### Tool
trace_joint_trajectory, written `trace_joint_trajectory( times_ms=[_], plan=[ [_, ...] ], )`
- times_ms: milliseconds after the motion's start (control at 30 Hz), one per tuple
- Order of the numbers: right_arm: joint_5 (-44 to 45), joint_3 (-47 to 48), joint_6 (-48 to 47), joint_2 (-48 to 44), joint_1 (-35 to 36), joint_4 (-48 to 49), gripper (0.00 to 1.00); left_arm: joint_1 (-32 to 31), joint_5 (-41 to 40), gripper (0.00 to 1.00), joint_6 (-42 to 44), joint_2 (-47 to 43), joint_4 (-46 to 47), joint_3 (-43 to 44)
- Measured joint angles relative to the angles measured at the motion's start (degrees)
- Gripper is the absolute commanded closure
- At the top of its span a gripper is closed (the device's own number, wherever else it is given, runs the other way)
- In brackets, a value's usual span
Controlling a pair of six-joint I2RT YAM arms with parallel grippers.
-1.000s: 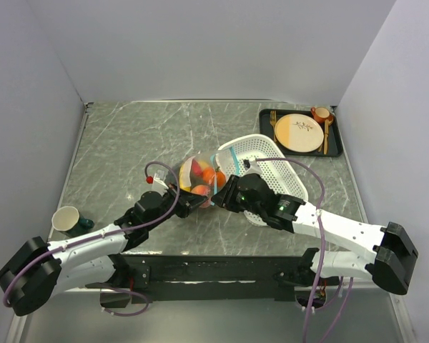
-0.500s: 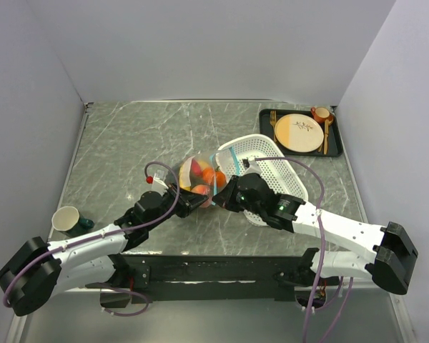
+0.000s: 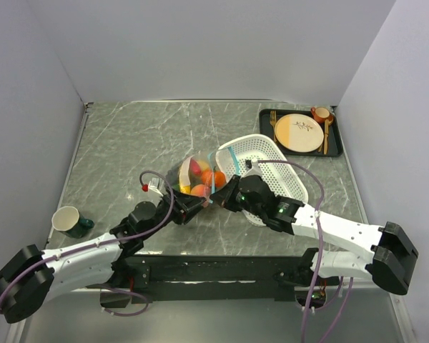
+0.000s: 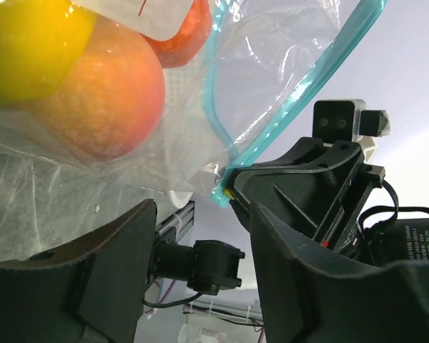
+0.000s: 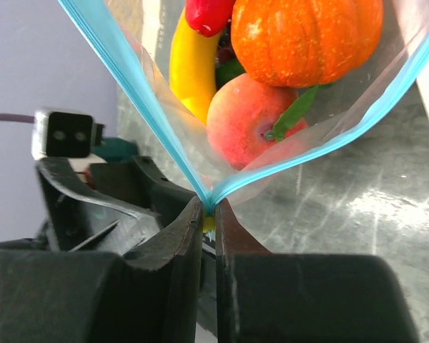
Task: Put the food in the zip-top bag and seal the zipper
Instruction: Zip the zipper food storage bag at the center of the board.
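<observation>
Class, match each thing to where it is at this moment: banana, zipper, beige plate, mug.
Things:
1 banana
2 zipper
3 beige plate
4 mug

Places:
A on the black tray
B inside the zip-top bag
C near the left edge of the table
D pinched at one end by the right gripper

Pairs: 1-B, 2-D, 3-A, 4-C

Grey marbled table. At far right corner, black tray. Right of centre, tilted white basket; touching its left side, clear bag of toy food. Near left edge, small cup.
</observation>
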Motion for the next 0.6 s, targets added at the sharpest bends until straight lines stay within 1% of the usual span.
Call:
trace_joint_trajectory(
  times_ms=[100,367,533,600],
  plan=[
    [-0.02,-0.98,1.01,-1.18,0.00,1.86,1.00,-0.52,-1.36,0.40,-1.05,0.81,2.78,-1.16],
    [-0.26,-3.13,2.23,-3.37,0.04,2.62,1.00,-1.42,-2.78,0.42,-3.37,7.67,10.84,-1.86],
    [-2.38,-3.13,2.16,-3.15,0.13,3.30,1.00,-1.68,-2.93,0.46,-3.98,8.83,13.09,-1.86],
    [-3.48,-3.13,2.03,-2.82,0.15,4.00,1.00,-1.73,-3.10,0.49,-4.02,8.83,13.60,-1.86]
  ],
)
